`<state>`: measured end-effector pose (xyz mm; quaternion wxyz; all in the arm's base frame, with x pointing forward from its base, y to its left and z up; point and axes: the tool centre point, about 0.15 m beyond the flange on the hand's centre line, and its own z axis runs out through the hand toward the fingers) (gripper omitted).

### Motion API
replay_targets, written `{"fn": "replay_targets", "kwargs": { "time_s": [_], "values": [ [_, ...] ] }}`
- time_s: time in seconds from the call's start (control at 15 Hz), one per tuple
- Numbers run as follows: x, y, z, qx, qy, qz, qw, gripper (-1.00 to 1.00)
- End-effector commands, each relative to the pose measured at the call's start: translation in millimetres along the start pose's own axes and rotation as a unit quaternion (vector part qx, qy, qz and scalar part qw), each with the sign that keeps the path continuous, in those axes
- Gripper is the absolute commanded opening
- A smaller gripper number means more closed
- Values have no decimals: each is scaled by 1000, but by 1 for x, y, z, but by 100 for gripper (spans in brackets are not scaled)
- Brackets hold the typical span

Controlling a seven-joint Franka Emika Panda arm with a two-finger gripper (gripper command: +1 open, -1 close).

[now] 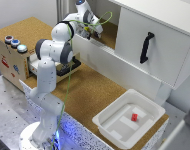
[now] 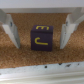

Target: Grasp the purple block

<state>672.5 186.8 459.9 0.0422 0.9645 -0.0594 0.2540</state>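
- The small dark purple cube (image 2: 41, 38), marked with a yellow letter on the face that shows, sits on the brown cork surface (image 2: 40, 57) in the wrist view.
- The white-fingered gripper (image 2: 41, 31) is spread apart, one finger (image 2: 11, 27) on each side of the purple cube, neither pad touching it.
- In the exterior view the white Franka arm (image 1: 50, 75) reaches up from its base, and its gripper (image 1: 96, 31) sits inside the open white cabinet (image 1: 95, 52); the cube itself is hidden there.
- The white cabinet door with a black handle (image 1: 146, 47) stands just beside the cabinet's opening, toward the exterior view's right.
- A shallow white plastic tray (image 1: 107, 122), well apart from the cabinet, holds a small bright red block (image 1: 134, 117).
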Motion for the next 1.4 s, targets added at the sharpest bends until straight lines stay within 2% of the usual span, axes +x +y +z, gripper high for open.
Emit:
{"fn": "replay_targets", "kwargs": {
  "time_s": [0.0,0.27,0.6,0.8,1.0,1.33],
  "values": [
    [28,7,19,-16,-23,-4,1000,-100],
    [25,9,19,-11,-15,-19,1000,-100],
    [5,16,-22,9,32,-39,999,-100],
    [-16,31,-50,22,49,-33,998,-100],
    [-36,43,-68,29,55,-28,998,-100],
    [-79,71,-85,41,44,-22,998,-100]
  ]
}}
